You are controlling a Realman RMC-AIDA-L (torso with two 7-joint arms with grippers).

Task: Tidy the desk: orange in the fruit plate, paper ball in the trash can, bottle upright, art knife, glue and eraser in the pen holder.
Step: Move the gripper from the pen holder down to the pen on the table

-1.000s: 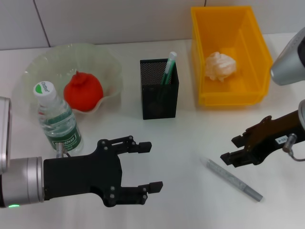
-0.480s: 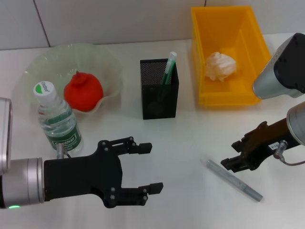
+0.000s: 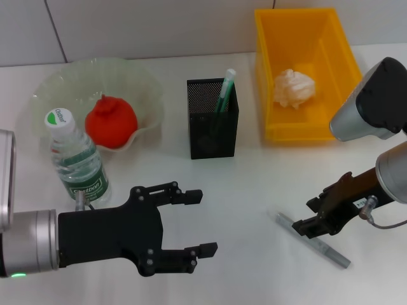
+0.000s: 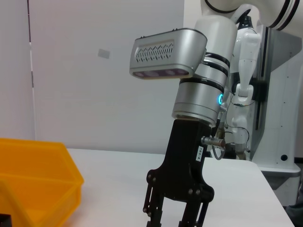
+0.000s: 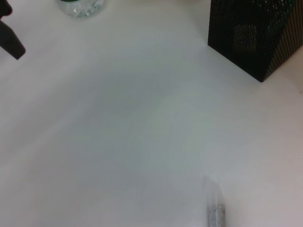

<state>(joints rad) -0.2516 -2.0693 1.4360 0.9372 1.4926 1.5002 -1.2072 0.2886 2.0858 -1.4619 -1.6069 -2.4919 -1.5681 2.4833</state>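
Note:
The grey art knife (image 3: 311, 239) lies flat on the table at the front right. My right gripper (image 3: 311, 216) hangs part open by its middle, one finger over its edge, the other behind it; the left wrist view shows this gripper (image 4: 173, 218) with its fingers apart. The knife's tip (image 5: 216, 213) shows in the right wrist view. The orange (image 3: 111, 122) sits in the fruit plate (image 3: 60, 82). The bottle (image 3: 76, 159) stands upright. A green and white tube (image 3: 224, 91), seemingly the glue, stands in the pen holder (image 3: 212, 130). The paper ball (image 3: 294, 87) lies in the trash can (image 3: 305, 133). The eraser is out of view. My left gripper (image 3: 200, 222) rests open at the front left.
The pen holder (image 5: 255, 33) stands between the plate and the yellow bin (image 4: 33, 179). The bottle's base (image 5: 80, 5) and a left fingertip (image 5: 12, 40) show in the right wrist view. White wall runs along the back of the table.
My right gripper has come down and inward until it is by the middle of the art knife. The left arm has not moved.

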